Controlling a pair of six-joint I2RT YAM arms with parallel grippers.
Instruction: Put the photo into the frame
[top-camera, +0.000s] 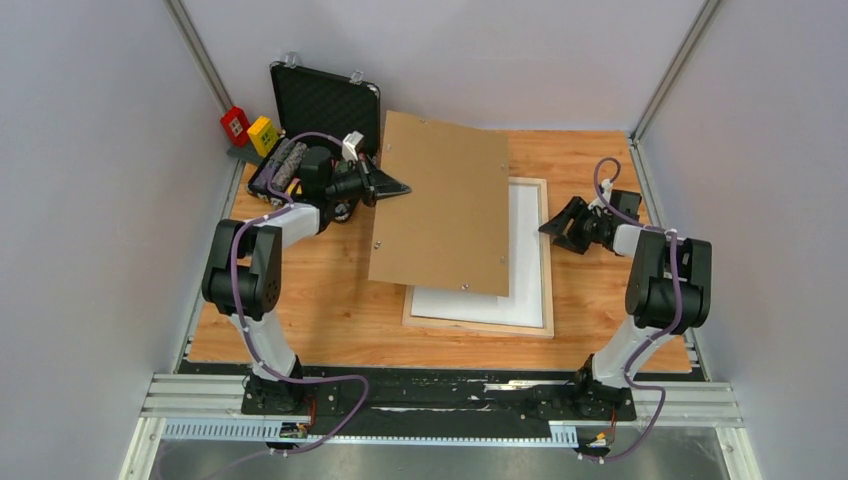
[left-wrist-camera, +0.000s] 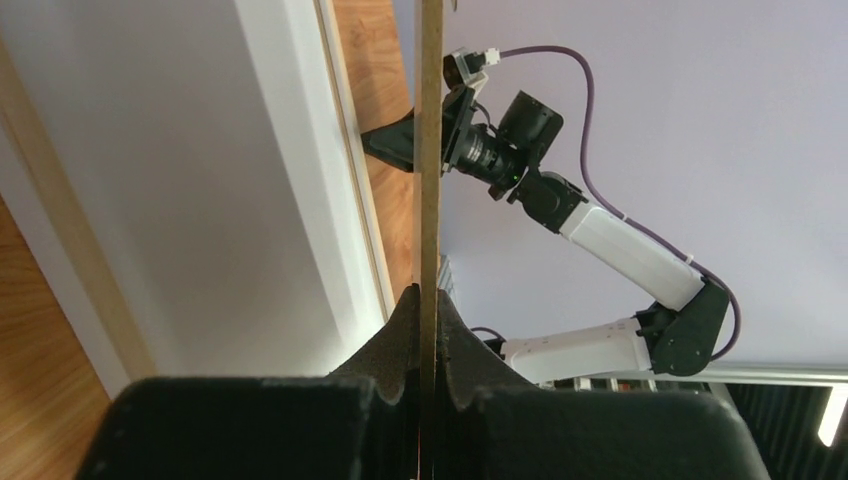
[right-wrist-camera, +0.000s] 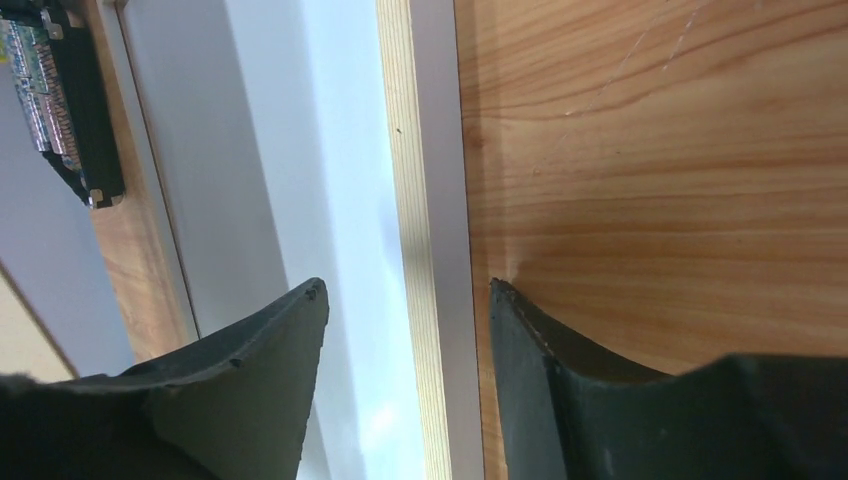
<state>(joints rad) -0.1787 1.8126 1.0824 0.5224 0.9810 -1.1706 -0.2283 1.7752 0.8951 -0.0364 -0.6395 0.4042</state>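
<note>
The left pincer (top-camera: 405, 187), clamped on the left edge of the backing board (top-camera: 440, 205), holds it tilted above the frame (top-camera: 480, 328), which lies flat on the desk (top-camera: 320, 300) and contains what is probably the photo (top-camera: 527, 250), white side up; the right pincer (right-wrist-camera: 408, 287), open and empty, straddles the frame's right rail, presumably to steady it.

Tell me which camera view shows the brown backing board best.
The top external view: the whole backing board shows, its left edge clamped in the left gripper, raised over the frame. The left wrist view shows only its thin edge, pinched. The right wrist view shows none of it surely.
</note>
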